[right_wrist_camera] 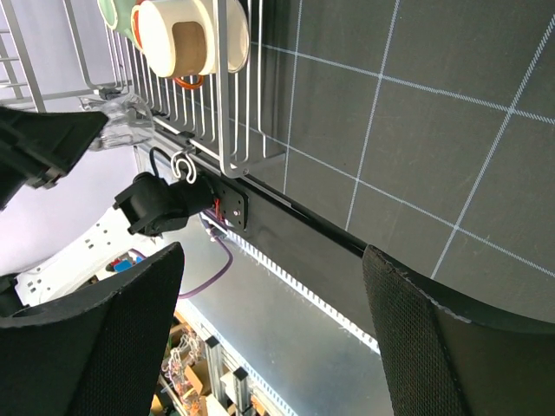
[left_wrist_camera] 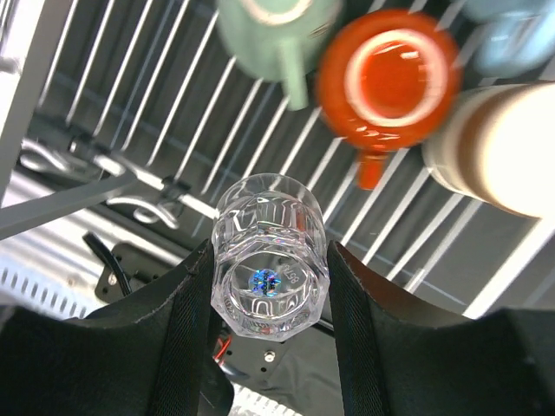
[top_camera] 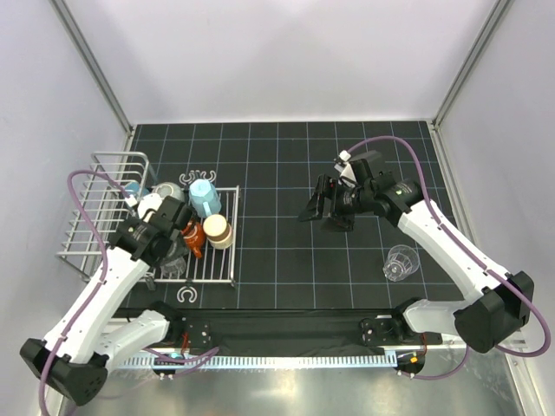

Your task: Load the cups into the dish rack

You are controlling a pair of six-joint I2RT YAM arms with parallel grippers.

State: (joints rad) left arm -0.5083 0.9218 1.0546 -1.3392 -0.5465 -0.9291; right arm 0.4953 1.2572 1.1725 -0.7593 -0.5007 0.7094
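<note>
My left gripper [left_wrist_camera: 270, 262] is shut on a clear faceted cup [left_wrist_camera: 269, 221], gripped at its base and held over the near part of the dish rack [top_camera: 97, 227]. On the flat slats [left_wrist_camera: 165, 104] lie a mint green cup [left_wrist_camera: 273, 35], an orange cup [left_wrist_camera: 388, 78] and a cream cup [left_wrist_camera: 499, 147]. In the top view a blue cup [top_camera: 205, 198] and a steel cup [top_camera: 169, 191] also sit on the rack. A second clear cup [top_camera: 400, 263] stands on the mat at the right. My right gripper [top_camera: 323, 212] hovers open and empty above the mat's middle.
The black gridded mat [top_camera: 295, 260] covers the table. The rack's near right corner [right_wrist_camera: 230, 130] and the cream cup [right_wrist_camera: 178, 35] show in the right wrist view. A raised wire basket [top_camera: 111, 178] forms the rack's left part. White walls close in both sides.
</note>
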